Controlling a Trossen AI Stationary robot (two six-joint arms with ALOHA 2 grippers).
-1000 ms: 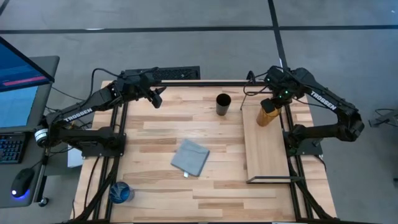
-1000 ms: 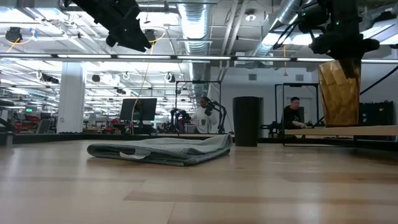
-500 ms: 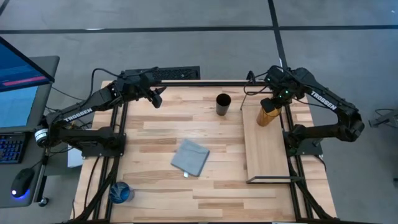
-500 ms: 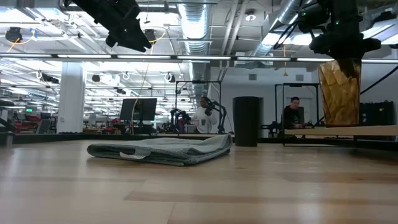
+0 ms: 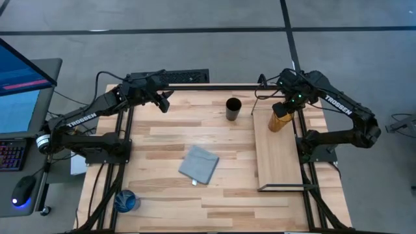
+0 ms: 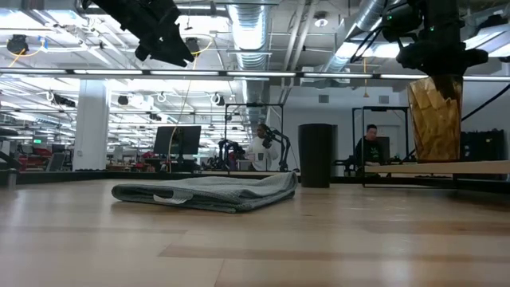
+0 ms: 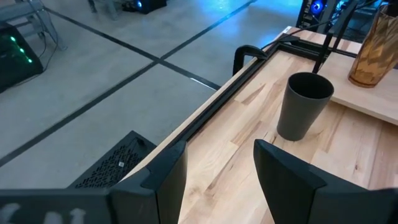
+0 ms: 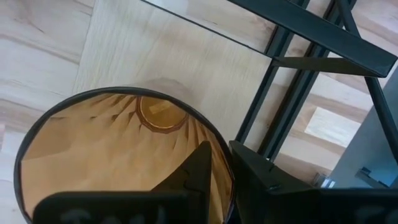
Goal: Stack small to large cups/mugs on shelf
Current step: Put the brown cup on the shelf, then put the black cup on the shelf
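Observation:
The amber tumbler (image 5: 279, 121) stands upright at the far end of the light wood shelf (image 5: 279, 159), also seen in the low view (image 6: 436, 119). My right gripper (image 5: 286, 106) is above it, shut on its rim. The black cup (image 5: 233, 108) stands on its base on the table left of the shelf. The blue cup (image 5: 127, 201) stands at the table's near left corner. My left gripper (image 7: 217, 180) is open and empty, raised over the far left of the table (image 5: 162, 101). My right gripper pinches the tumbler's rim (image 8: 222, 163), one finger (image 8: 199, 168) inside the tumbler and one (image 8: 252, 171) outside. The fingers come from above, pointing down. The tumbler is upright with its base (image 6: 437, 159) at the shelf board; whether it touches the board I cannot tell.
A grey-blue folded cloth (image 5: 199, 164) lies mid-table. The shelf's black wire frame (image 5: 281, 188) edges the board. Bare shelf board stretches from the tumbler toward the near edge. A person (image 6: 370, 143) sits in the room beyond the table.

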